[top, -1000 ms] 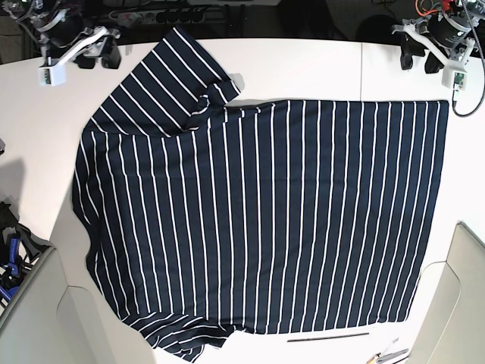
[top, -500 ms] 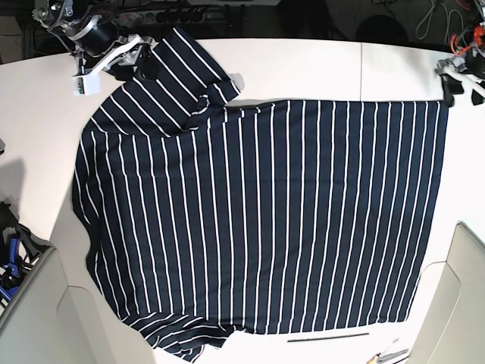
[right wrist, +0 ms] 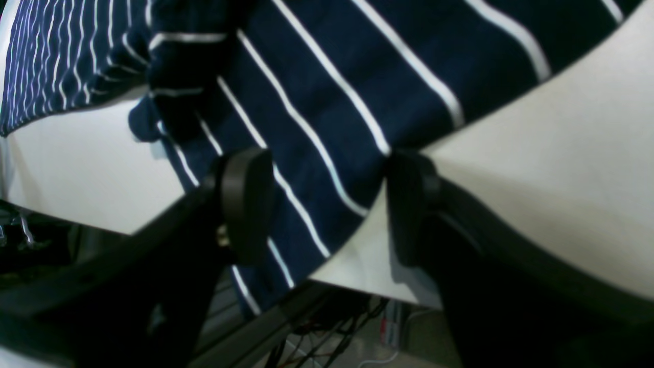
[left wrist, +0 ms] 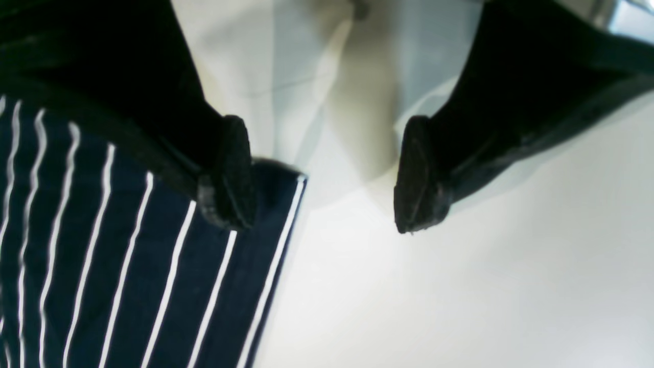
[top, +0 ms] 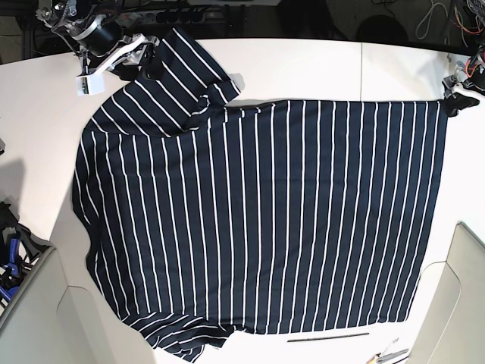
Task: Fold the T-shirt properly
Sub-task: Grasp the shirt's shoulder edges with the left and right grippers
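The T-shirt (top: 258,216), dark navy with thin white stripes, lies spread flat on the white table (top: 318,64). My right gripper (top: 150,59) is at the far-left sleeve. In the right wrist view it (right wrist: 327,204) is open, and the sleeve's edge (right wrist: 317,122) lies between its two black pads. My left gripper (top: 455,102) sits at the shirt's far-right corner. Seen from the left wrist, it (left wrist: 324,191) is open too. One pad (left wrist: 232,174) rests over the shirt corner (left wrist: 153,266), the other pad (left wrist: 416,174) over bare table.
A thin black rod (top: 327,337) and some pens (top: 390,353) lie at the table's front edge. Grey panels stand at the front left (top: 30,303) and front right (top: 464,288). Cables and a power strip (top: 151,15) run behind the table.
The right arm has swung in from the table's far-left corner to the sleeve. The left arm has moved outward and down to the shirt's far-right corner.
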Tool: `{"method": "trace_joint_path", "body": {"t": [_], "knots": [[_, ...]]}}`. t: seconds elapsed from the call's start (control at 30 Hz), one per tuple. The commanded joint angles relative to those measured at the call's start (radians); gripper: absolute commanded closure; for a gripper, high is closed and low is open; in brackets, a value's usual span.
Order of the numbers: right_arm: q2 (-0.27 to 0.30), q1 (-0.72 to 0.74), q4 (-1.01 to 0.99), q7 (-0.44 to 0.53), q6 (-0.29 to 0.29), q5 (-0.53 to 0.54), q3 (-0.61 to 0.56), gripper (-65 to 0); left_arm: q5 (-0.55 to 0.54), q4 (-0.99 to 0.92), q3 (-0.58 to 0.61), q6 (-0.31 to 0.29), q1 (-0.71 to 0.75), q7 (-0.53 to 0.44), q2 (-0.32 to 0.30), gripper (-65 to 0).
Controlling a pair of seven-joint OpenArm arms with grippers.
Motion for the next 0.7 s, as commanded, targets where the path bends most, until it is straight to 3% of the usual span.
{"method": "trace_joint_path", "body": {"t": [0.0, 0.17, 0.47, 0.6, 0.67], "knots": [[0.002, -0.007, 0.006, -0.012, -0.002, -0.011, 0.001, -35.6, -0.002, -0.003, 0.000, 0.001, 0.004, 0.018, -0.012, -45.4], [-0.009, -0.006, 0.006, -0.008, -0.002, -0.011, 0.001, -35.6, -0.008, -0.005, 0.017, -0.030, 0.004, 0.027, -0.006, -45.4], [-0.050, -0.006, 0.006, -0.008, -0.001, -0.010, 0.001, -35.6, -0.008, -0.005, 0.082, -0.034, 0.007, 0.084, -0.006, -45.4], [-0.050, -0.006, 0.006, -0.008, -0.001, -0.010, 0.001, -35.6, -0.055, -0.004, 0.082, -0.128, 0.007, 0.127, -0.006, -45.3], [-0.050, -0.006, 0.006, -0.004, -0.001, -0.010, 0.001, -35.6, -0.076, -0.004, 0.082, -0.138, 0.007, 0.138, -0.006, -45.3]]}}
